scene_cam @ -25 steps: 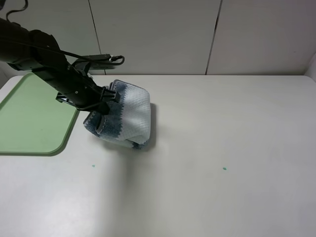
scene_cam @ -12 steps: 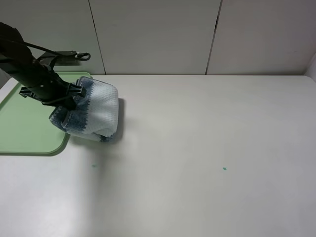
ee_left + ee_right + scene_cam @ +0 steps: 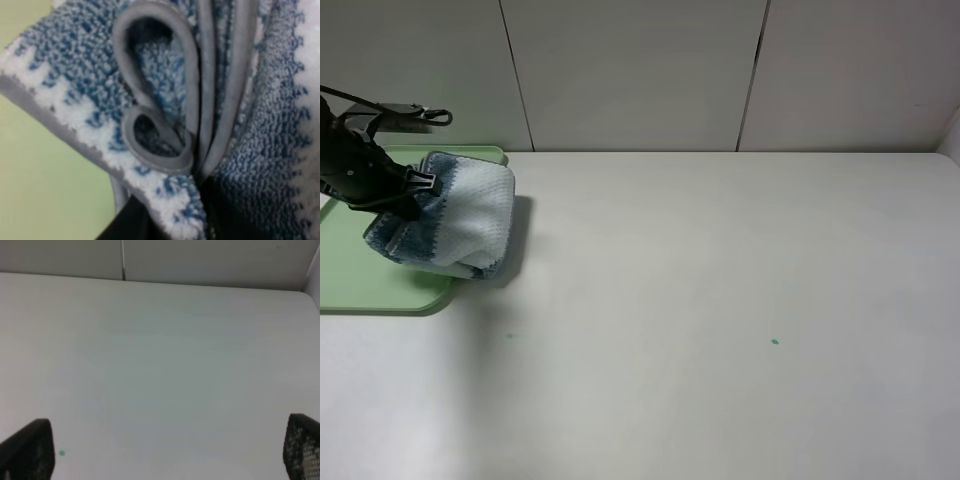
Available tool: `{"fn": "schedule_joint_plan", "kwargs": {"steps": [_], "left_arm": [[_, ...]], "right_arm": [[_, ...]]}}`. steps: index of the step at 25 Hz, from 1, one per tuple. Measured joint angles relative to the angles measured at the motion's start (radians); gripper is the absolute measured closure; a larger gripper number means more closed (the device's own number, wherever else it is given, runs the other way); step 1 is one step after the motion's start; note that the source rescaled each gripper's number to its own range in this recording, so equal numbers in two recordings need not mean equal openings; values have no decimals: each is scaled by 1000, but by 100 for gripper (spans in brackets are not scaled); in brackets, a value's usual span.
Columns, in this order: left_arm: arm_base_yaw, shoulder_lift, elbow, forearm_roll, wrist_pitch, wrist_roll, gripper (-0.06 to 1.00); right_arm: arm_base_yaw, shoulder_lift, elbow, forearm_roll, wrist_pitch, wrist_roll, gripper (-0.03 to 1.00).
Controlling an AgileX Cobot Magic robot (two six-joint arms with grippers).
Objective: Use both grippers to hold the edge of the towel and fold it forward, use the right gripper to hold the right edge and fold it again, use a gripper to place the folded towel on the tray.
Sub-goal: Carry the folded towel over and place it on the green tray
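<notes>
Your left claw point(image 3: 412, 190) is clamped on the folded towel point(image 3: 460, 215), its jaws nearly together on the bunched grey hems. The towel hangs off the claw's tip, lifted over the tray's point(image 3: 360, 285) right edge, part above the green, part above the table point(image 3: 720, 300). Your right claw point(image 3: 160, 452) stands wide apart and holds nothing; only bare table and a small green dot point(image 3: 61, 453) lie under it.
</notes>
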Motion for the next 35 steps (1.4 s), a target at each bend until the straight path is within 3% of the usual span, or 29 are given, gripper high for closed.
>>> {"fn": "schedule_joint_plan", "kwargs": {"steps": [14,24,35], "left_arm": [[98,0,0,106,-58,0,80],[175,0,0,112,-91,-1,80],[184,0,5,118,-95,-1,80]], "right_arm": [[0,0,0,0,0,0,-3],[0,0,0,0,0,0,-3],[0,0,0,1,0,0,-3]]}}
